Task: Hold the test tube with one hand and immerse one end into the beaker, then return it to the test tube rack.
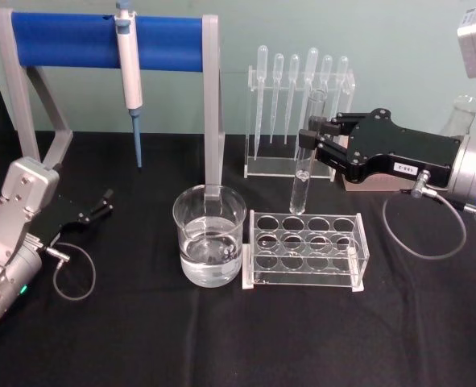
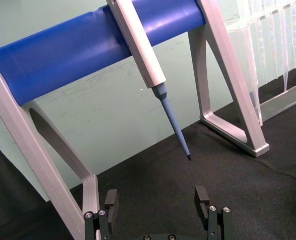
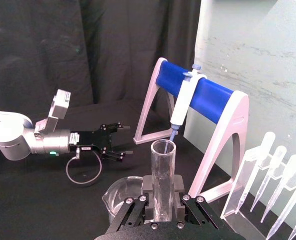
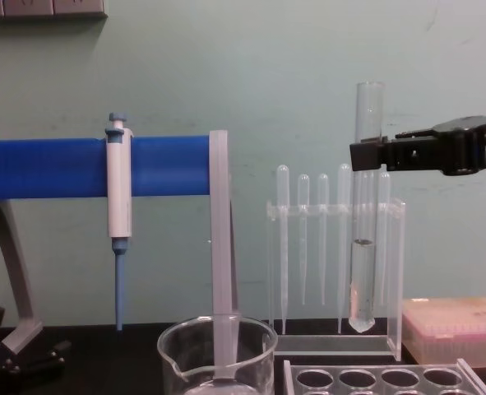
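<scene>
The test tube (image 1: 302, 181) hangs upright with my right gripper (image 1: 308, 145) shut on its upper part. Its round bottom sits a little above the back row of the clear rack (image 1: 306, 250), to the right of the beaker (image 1: 209, 234). The chest view has the test tube (image 4: 363, 280) in front of the pipettes, the right gripper (image 4: 366, 155) near its rim and the beaker (image 4: 218, 354) low at centre. In the right wrist view the test tube (image 3: 163, 170) stands between the fingers (image 3: 149, 189). The beaker holds clear liquid. My left gripper (image 1: 101, 201) rests open at the far left.
A blue-barred stand (image 1: 109, 40) with a white-and-blue pipettor (image 1: 129, 72) rises behind the beaker. A clear holder of plastic pipettes (image 1: 298, 105) stands at the back. A pink box (image 4: 456, 329) lies at the right. The left gripper (image 2: 157, 200) faces the stand.
</scene>
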You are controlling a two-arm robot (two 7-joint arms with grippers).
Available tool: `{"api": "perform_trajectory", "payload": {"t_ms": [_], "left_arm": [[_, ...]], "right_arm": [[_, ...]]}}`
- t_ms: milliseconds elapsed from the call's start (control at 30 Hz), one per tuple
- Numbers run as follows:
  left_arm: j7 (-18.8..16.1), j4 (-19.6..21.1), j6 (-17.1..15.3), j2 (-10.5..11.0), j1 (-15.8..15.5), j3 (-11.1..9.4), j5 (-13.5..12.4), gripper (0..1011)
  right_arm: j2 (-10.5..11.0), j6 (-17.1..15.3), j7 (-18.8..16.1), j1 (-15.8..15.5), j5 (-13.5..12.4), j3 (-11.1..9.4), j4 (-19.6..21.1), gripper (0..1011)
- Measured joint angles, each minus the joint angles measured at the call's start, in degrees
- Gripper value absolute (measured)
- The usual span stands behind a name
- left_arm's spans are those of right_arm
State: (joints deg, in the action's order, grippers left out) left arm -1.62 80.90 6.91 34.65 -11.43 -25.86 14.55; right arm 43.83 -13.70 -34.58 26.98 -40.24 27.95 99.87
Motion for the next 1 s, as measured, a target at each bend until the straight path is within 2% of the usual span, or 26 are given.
{"api": "perform_trajectory", "payload": {"t_ms": [1000], "left_arm": [[0.0, 0.0, 0.0, 0.0, 0.0, 0.0, 0.0, 1000]], "right_arm": [[0.0, 0.02, 0.0, -0.02, 0.03, 0.0, 0.0, 222]]}}
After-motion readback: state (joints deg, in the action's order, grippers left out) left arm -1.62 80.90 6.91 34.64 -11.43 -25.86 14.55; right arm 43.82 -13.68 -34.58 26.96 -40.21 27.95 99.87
